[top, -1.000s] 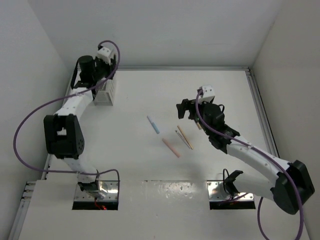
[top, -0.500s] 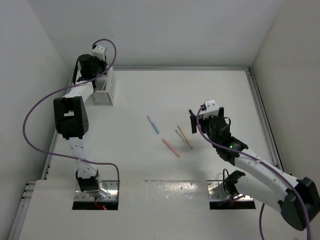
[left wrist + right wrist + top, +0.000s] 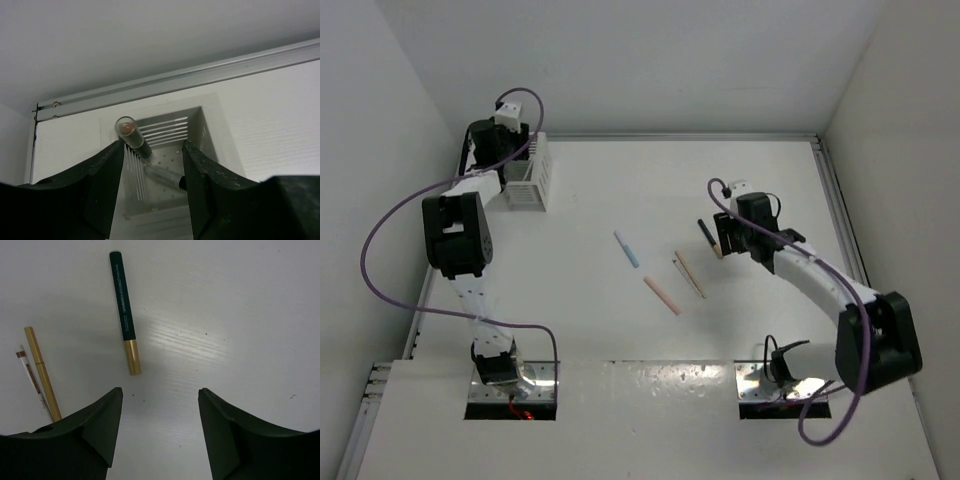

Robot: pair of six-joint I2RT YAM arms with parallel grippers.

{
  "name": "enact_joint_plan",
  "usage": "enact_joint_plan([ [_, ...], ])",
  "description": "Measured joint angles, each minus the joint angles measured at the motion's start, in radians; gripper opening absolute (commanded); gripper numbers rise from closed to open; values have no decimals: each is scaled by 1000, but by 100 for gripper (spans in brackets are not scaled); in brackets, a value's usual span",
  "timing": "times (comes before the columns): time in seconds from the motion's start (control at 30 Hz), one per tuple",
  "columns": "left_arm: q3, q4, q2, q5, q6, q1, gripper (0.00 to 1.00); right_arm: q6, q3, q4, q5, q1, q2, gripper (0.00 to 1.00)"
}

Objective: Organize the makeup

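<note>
My left gripper (image 3: 152, 150) is open above the white slatted box (image 3: 210, 132), its jaws to either side of the box's opening. Inside stand a clear-capped stick with a pink tip (image 3: 132, 136) and a grey stick (image 3: 162, 175) lying slanted. In the top view it hovers at the box (image 3: 538, 180). My right gripper (image 3: 160, 395) is open and empty over bare table, just short of a black stick with a gold end (image 3: 124, 310). A tan stick (image 3: 42, 372) and a thin white stick (image 3: 30, 375) lie to its left. The light blue stick (image 3: 626, 249) and salmon pink stick (image 3: 662, 295) lie mid-table.
The box stands in the back left corner against a metal rail (image 3: 175, 80) along the back wall. A similar rail (image 3: 840, 220) runs down the table's right edge. The right arm's elbow (image 3: 875, 335) sits low at the right.
My left gripper has moved back and settled over the box. My right arm has swung its gripper to the right, and the black stick now shows beside it.
</note>
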Motion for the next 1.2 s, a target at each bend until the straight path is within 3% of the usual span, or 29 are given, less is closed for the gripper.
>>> enact_joint_plan([
  [0.27,-9,-91,-41,62,-42,21,59,-59,225,-135,-150,-56,339,60],
  [0.5,-6,-205,-183,151,-65,21,60,-61,302,-167,-214,-67,517,46],
  [0.7,-32,-286,-311,242,-71,18,60,-50,390,-225,-201,-67,610,11],
  [0.73,-53,-295,-336,254,-71,16,60,-48,398,-236,-199,-67,613,0],
  [0.97,-217,-334,-517,332,-31,-45,64,-42,360,-234,-204,-72,579,0],
  [1.1,-281,-423,-626,369,129,-165,64,-41,260,-220,-252,-60,416,0],
  [1.2,-282,-497,-660,360,277,-262,64,-29,275,-212,-330,-35,282,0],
])
